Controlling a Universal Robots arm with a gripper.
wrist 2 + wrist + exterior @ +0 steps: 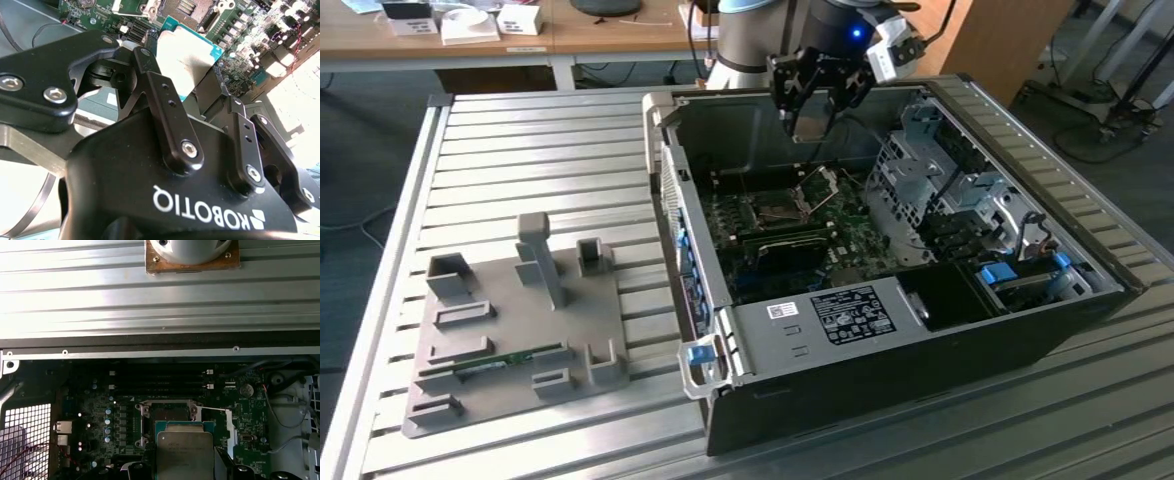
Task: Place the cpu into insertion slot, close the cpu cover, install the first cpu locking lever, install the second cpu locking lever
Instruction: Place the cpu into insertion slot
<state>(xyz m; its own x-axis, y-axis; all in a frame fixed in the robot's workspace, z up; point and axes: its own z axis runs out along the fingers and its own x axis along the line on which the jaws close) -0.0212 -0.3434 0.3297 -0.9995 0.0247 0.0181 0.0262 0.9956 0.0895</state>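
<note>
A ribbed aluminium table (520, 150) spans the exterior view, with a wooden desk (587, 40) seen behind it at the upper left. At the lower left a grey fixture plate (507, 330) with upright blocks is laid out, and a green memory stick (494, 362) is lodged in it. The centre and right are taken up by an open black computer case (894, 350), where steel walls and drive cages (947, 190) crowd around the green motherboard (841, 240). At the upper centre the gripper (811, 108) is held above the case, its black fingers (160, 100) clamped on the cpu (809, 125), a flat square chip with a dull silvery top and teal edge. Below it the insertion slot (771, 212) lies uncovered, with the thin metal cpu cover (819, 184) tilted up beside it. In the first wrist view, long black memory slots (157, 380) run just beside the slot
</note>
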